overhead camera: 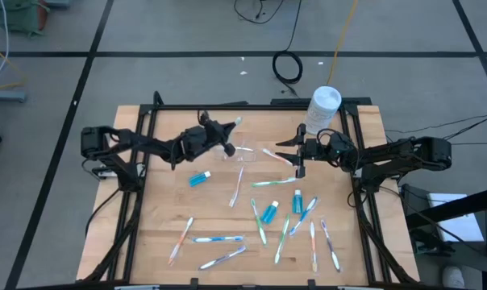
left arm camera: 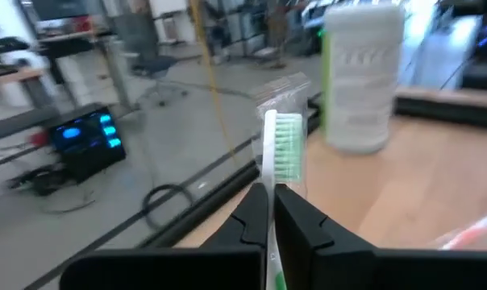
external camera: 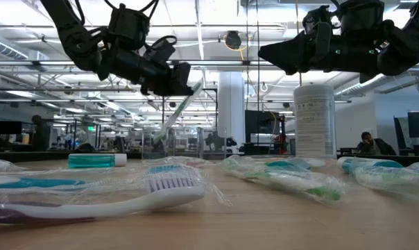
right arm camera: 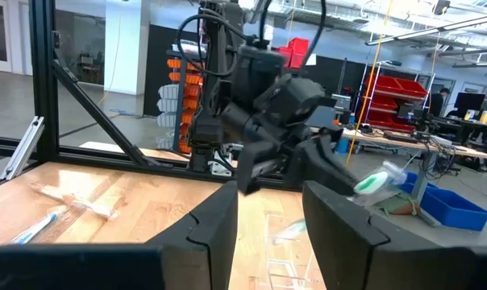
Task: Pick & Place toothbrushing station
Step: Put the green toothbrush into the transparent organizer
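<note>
— Start with the big things. What does the table [overhead camera: 147,234] carry?

— It's a wooden top inside a black frame. A white canister [overhead camera: 323,109] stands at the far edge, near the right corner. Its label has small print, too fine to read.

— And the arms?

— The left gripper [overhead camera: 227,126] hangs above the far middle of the table, its fingers closed on a wrapped toothbrush with green bristles [left arm camera: 285,145], the head pointing toward the canister. The right gripper [overhead camera: 296,151] hovers just in front of the canister with its fingers spread and nothing between them.

— Where's the cup?

— The clear cup [overhead camera: 243,153] sits on the wood between the two grippers, just below the left one (hard to make out, being see-through).

— Room to move?

— The far left part of the table is bare. The near half is crowded: loose toothbrushes [overhead camera: 218,239] lie scattered from near left to near right, several bunched close together at the right [overhead camera: 312,242].

— Smaller bits?

— Three blue toothpaste tubes: one [overhead camera: 199,179] left of centre, two [overhead camera: 269,212] [overhead camera: 297,200] side by side right of centre among the brushes.
</note>
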`<action>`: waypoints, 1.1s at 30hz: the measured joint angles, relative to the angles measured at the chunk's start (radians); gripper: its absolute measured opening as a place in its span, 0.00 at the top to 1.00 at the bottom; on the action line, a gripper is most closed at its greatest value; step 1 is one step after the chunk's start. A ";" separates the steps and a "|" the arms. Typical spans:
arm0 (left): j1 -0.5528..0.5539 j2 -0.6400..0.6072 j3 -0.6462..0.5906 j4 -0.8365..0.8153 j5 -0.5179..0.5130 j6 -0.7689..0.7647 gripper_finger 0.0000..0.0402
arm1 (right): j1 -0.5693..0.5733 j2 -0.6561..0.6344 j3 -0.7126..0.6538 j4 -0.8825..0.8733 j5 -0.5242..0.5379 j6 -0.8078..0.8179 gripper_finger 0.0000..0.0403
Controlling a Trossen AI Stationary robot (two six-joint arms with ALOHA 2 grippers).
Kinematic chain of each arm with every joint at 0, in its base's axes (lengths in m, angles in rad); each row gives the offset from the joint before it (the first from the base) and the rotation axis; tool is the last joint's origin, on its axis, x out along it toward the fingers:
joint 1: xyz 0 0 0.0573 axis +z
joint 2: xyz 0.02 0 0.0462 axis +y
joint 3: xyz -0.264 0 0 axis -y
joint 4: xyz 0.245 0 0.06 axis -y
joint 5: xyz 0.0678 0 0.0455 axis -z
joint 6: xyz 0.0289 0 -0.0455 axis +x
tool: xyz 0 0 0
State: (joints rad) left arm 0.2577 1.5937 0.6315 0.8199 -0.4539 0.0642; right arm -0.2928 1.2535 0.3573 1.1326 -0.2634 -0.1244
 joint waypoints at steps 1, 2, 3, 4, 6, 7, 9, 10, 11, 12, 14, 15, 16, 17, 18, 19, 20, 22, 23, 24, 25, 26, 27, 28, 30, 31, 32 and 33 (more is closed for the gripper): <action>-0.012 0.000 0.000 -0.006 -0.048 0.020 0.98 | 0.000 0.000 0.000 0.000 0.000 0.000 0.67; -0.023 0.000 0.000 -0.006 -0.101 0.044 0.98 | 0.000 0.000 0.000 0.000 0.000 0.000 0.67; -0.033 0.000 0.000 -0.004 -0.153 0.072 0.98 | 0.000 0.000 0.000 0.000 0.000 0.000 0.67; -0.042 -0.005 0.000 -0.009 -0.191 0.097 0.99 | 0.000 0.000 0.000 0.000 0.000 0.000 0.67; -0.062 -0.017 0.000 -0.044 -0.234 0.134 0.99 | 0.000 0.000 0.000 0.000 0.000 0.000 0.67; -0.074 -0.023 0.000 -0.065 -0.239 0.144 0.99 | 0.000 0.000 0.000 0.000 0.000 0.000 0.67; -0.095 -0.026 0.000 -0.104 -0.239 0.148 0.98 | 0.000 0.000 0.000 0.000 0.000 0.000 0.67; -0.105 -0.026 0.000 -0.113 -0.241 0.146 0.97 | 0.000 0.000 0.000 0.000 0.000 0.000 0.67; -0.114 -0.026 0.000 -0.118 -0.250 0.143 0.96 | 0.000 0.000 0.000 0.000 0.000 0.000 0.67; -0.124 -0.026 0.000 -0.119 -0.263 0.143 0.96 | 0.000 0.000 0.000 0.000 0.000 0.000 0.67; -0.140 -0.026 0.000 -0.131 -0.302 0.145 0.96 | 0.000 0.000 0.000 0.000 0.000 0.000 0.67; -0.147 -0.026 0.000 -0.137 -0.322 0.148 0.96 | 0.000 0.000 0.000 0.000 0.000 0.000 0.67; -0.152 -0.026 0.000 -0.138 -0.341 0.148 0.97 | 0.000 0.000 0.000 0.000 0.000 0.000 0.67; -0.156 -0.026 0.000 -0.138 -0.356 0.148 0.97 | 0.000 0.000 0.000 0.000 0.000 0.000 0.67; -0.156 -0.026 0.000 -0.140 -0.364 0.143 0.98 | 0.000 0.000 0.000 0.000 0.000 0.000 0.67; -0.156 -0.026 0.000 -0.148 -0.366 0.128 0.98 | 0.000 0.000 0.000 0.000 0.000 0.000 0.67; -0.155 -0.026 0.000 -0.164 -0.367 0.101 0.98 | 0.000 0.000 0.000 0.000 0.000 0.000 0.67; -0.153 -0.026 0.000 -0.211 -0.368 0.026 0.97 | 0.000 0.000 0.000 0.000 0.000 0.000 0.67; -0.151 -0.026 0.000 -0.238 -0.369 -0.004 0.96 | 0.000 0.000 0.000 0.000 0.000 0.000 0.67; -0.149 -0.026 0.000 -0.265 -0.369 -0.024 0.94 | 0.000 0.000 0.000 0.000 0.000 0.000 0.67; -0.147 -0.026 0.000 -0.291 -0.369 -0.034 0.93 | 0.000 0.000 0.000 0.000 0.000 0.001 0.67; -0.146 -0.026 0.000 -0.315 -0.369 -0.041 0.91 | 0.000 0.000 0.000 0.000 0.000 0.001 0.67; -0.145 -0.026 0.000 -0.340 -0.369 -0.041 0.89 | 0.000 0.000 0.000 0.000 0.000 0.001 0.67; -0.145 -0.026 0.000 -0.361 -0.369 -0.035 0.87 | 0.000 0.000 0.000 0.000 0.000 0.001 0.67; -0.145 -0.026 0.000 -0.390 -0.370 -0.013 0.83 | 0.000 0.000 0.000 0.000 0.000 0.001 0.67; -0.145 -0.026 0.000 -0.396 -0.370 -0.011 0.81 | 0.000 0.000 0.000 0.000 0.000 0.001 0.67; -0.145 -0.026 0.000 -0.401 -0.369 -0.012 0.79 | 0.000 0.000 0.000 0.000 0.000 0.001 0.67; -0.146 -0.026 0.000 -0.404 -0.369 -0.014 0.77 | 0.000 0.000 0.000 0.000 0.000 0.001 0.67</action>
State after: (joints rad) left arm 0.1116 1.5673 0.6315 0.4156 -0.8234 0.0504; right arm -0.2926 1.2535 0.3573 1.1324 -0.2634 -0.1238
